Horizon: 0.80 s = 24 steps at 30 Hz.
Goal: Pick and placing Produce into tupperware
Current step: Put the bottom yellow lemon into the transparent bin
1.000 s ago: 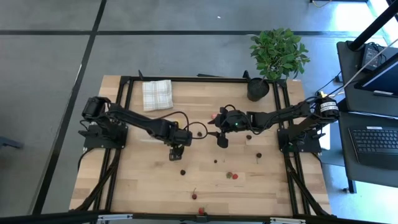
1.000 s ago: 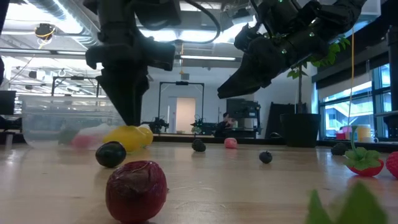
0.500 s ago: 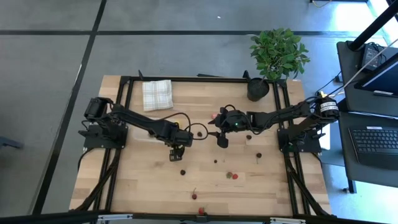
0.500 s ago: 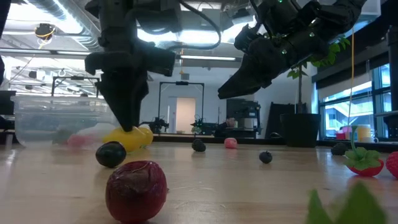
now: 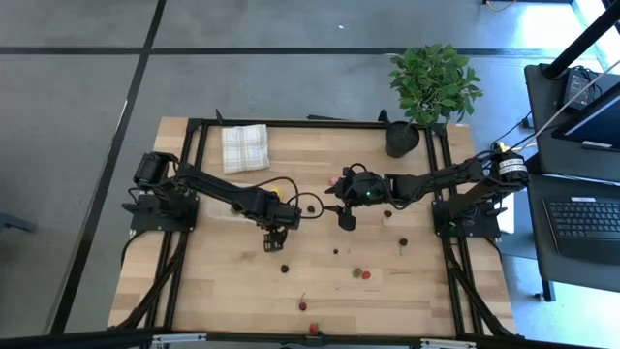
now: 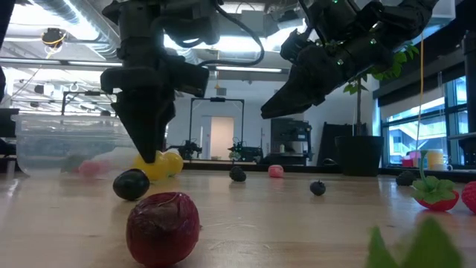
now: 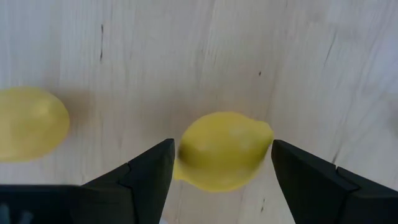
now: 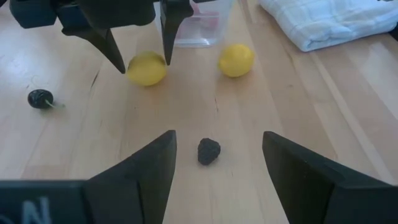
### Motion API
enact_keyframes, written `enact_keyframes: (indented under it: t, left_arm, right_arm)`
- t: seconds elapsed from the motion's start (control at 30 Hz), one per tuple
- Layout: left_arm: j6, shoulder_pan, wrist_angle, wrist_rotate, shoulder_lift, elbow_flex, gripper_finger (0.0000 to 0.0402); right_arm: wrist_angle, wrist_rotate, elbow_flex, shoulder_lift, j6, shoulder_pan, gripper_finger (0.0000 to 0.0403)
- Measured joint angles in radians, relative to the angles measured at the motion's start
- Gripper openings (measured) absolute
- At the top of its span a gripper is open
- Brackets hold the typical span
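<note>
Fingers (image 7: 149, 171) of the left gripper (image 7: 222, 168) stand spread around a lemon (image 7: 224, 149) on the bench (image 7: 186, 50), not clamping; right gripper (image 8: 214, 168) hovers released.

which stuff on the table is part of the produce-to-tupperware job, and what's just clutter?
Job:
- lemon between the open left pincer fingers
- second lemon
- dark berry ahead of the open right pincer
- red fruit
- tupperware

Clutter:
- checked cloth
- potted plant
</note>
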Motion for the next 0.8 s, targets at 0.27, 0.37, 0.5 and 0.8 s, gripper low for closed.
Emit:
enact_keyframes:
  t: [0.27, 0.37, 0.5, 0.8]
  left_arm:
    - [0.0, 0.0, 0.0, 0.0, 0.0, 0.0, 0.026]
    - [0.008, 0.0, 0.003, 0.0, 0.009, 0.001, 0.026]
    - [0.033, -0.003, 0.013, 0.0, 0.036, 0.003, 0.026]
    - [0.057, -0.003, 0.001, 0.012, 0.093, 0.004, 0.026]
  right_arm:
    - [0.0, 0.0, 0.0, 0.0, 0.001, 0.0, 0.024]
    - [0.0, 0.0, 0.0, 0.0, 0.0, 0.0, 0.024]
    - [-0.001, 0.0, 0.0, 0.0, 0.0, 0.0, 0.024]
    - [-0.024, 0.0, 0.0, 0.0, 0.001, 0.0, 0.024]
